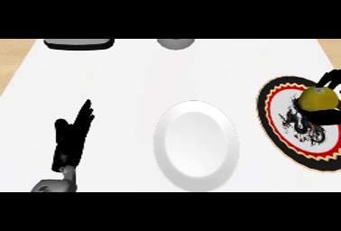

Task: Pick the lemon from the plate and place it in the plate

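No text, label, brand or number could be read; the patterned plate [293, 131] carried only a wordless black-and-red figure.

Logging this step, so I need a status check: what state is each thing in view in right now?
lemon: above the patterned plate, right robot hand's fingers curled round it.
patterned plate: empty.
white plate: empty.
right robot hand: shut on the lemon.
left robot hand: open, resting, fingers up.

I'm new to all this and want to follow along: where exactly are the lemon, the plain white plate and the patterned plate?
lemon [317, 99], head view, its yellow top.
white plate [195, 177], head view, its near rim.
patterned plate [264, 97], head view, its black outer rim.
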